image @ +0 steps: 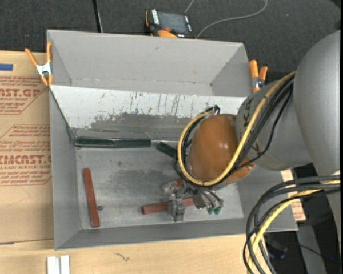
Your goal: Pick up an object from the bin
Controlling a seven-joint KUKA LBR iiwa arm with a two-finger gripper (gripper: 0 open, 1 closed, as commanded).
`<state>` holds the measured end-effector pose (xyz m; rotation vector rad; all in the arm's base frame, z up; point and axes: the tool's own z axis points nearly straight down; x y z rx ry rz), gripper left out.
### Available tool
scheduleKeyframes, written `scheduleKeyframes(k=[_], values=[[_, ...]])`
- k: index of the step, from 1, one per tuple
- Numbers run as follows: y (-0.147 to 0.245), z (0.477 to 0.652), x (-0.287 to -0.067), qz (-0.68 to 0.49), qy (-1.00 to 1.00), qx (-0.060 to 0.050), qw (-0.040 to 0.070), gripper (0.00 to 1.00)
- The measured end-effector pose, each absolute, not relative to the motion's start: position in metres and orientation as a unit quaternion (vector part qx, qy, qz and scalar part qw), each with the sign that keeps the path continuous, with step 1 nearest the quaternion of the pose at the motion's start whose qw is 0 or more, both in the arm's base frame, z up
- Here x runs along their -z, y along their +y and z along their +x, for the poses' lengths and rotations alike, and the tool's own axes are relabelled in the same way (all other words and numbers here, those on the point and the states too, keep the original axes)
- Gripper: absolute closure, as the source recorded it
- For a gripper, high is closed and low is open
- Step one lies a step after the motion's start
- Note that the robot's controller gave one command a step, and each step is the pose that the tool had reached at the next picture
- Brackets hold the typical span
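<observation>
My gripper [178, 203] is low over the bin floor near the front wall, right of the middle. It sits on the right end of a short red-brown bar [154, 209] that lies flat, running left to right. The metal of the gripper hides how the bar's right end is met. The small green bits just right of the gripper are ends of its own fittings.
A longer red-brown bar [91, 197] lies along the left wall. A long dark green rod [111, 143] rests at the foot of the back slope, and a second dark green piece [167, 149] pokes out beside the orange dome. The arm covers the bin's right side.
</observation>
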<state>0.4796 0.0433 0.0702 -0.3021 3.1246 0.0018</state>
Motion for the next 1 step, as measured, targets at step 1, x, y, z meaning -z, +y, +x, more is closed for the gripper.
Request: scheduleKeyframes(k=[1], values=[[0.0548, 0.518, -0.26, -0.101, 0.995, 0.0, 0.006, 1.0]])
